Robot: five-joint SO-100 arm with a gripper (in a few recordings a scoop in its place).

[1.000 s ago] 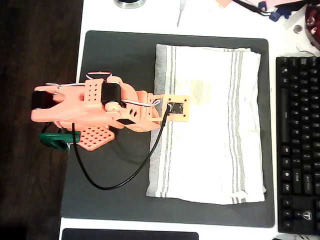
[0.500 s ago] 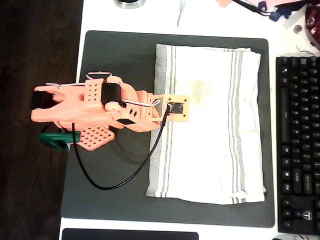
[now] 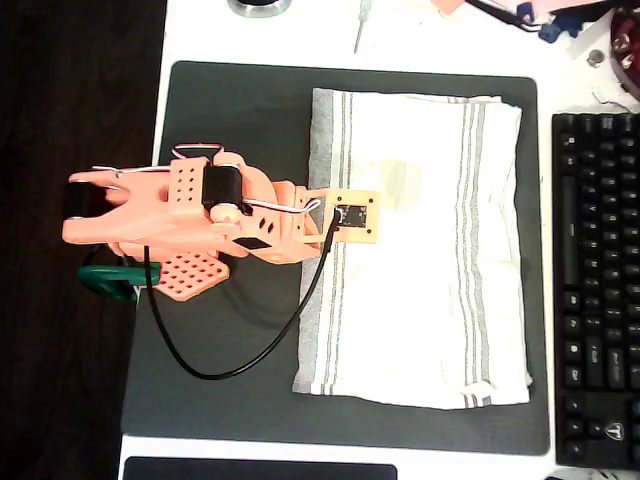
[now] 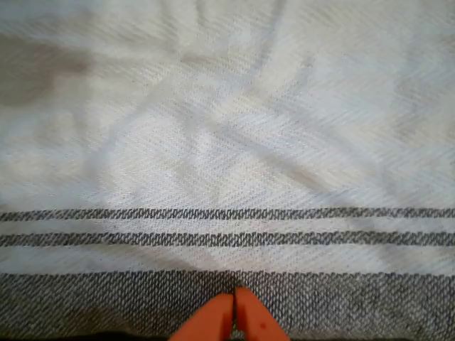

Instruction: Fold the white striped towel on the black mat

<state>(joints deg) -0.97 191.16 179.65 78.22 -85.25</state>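
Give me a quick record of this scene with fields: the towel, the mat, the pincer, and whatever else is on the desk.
towel: white striped towel lies spread flat, not yet folded, on the right part of the mat
mat: black mat on a white desk, its left part bare
pincer: pincer over the towel's grey-banded left edge in the overhead view; orange fingertips together, no cloth visibly between them
arm: orange arm reaches in from the left
cable: black cable loops across the mat
neighbour: black keyboard right of the mat
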